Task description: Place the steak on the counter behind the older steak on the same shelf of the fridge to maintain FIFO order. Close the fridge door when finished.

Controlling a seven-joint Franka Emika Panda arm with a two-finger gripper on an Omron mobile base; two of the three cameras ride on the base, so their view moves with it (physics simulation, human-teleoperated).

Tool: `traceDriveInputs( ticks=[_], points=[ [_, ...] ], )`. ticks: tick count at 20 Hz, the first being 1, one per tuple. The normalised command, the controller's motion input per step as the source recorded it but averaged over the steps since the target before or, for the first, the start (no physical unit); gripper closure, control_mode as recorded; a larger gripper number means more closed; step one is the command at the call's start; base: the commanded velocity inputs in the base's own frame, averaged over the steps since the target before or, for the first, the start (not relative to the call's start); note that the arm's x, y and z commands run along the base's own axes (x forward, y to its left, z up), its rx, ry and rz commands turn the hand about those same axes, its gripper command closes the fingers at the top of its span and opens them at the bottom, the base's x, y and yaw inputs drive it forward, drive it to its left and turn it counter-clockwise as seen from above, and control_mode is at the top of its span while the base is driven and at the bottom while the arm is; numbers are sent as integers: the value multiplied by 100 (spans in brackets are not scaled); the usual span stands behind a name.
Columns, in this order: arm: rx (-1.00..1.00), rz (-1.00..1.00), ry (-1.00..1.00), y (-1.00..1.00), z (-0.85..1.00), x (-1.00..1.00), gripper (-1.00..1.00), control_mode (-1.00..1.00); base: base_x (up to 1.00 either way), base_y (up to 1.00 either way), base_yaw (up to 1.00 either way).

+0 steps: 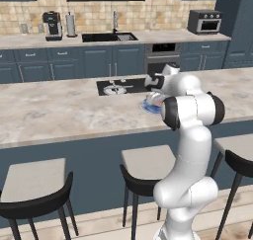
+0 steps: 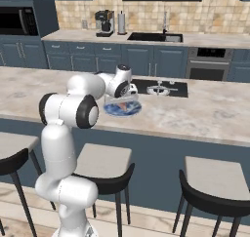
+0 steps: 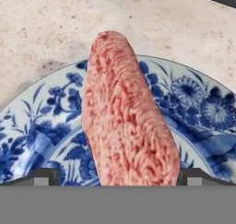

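Observation:
The steak (image 3: 126, 121) is a pale pink slab lying on a blue-and-white patterned plate (image 3: 203, 103) on the counter (image 3: 55, 25). My gripper (image 3: 117, 177) is open and low over it, with one dark fingertip on each side of the meat and neither visibly pressing on it. In the base views the hand hangs over the plate (image 1: 149, 105) (image 2: 122, 109) near the counter's (image 1: 59, 110) (image 2: 205, 114) front edge, and a bit of the steak (image 2: 125, 106) shows beneath it. The fridge, its door, the shelf and the older steak are out of view.
A black cooktop (image 1: 118, 87) (image 2: 161, 88) lies just behind the plate. Stools (image 1: 148, 167) (image 2: 215, 182) stand along the counter's front. Behind, the wall counter holds a sink (image 1: 109, 37), a coffee machine (image 1: 52, 25) and a toaster oven (image 1: 205, 20).

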Motion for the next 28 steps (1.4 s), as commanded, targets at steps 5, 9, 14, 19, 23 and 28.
traceDriveInputs(
  ticks=[5,9,14,19,23,28],
  points=[
    [-1,10,4,0,-42,3,100,-100,0,0,0],
    [-1,9,3,0,-34,-1,100,-100,0,0,0],
    [0,2,-2,-1,19,-21,100,-100,0,0,0],
    [0,0,-6,-19,87,-51,100,-100,0,0,0],
    [0,6,-12,-7,100,-68,100,-100,0,0,0],
    [0,7,-14,3,93,-74,100,-100,0,0,0]
  ],
)
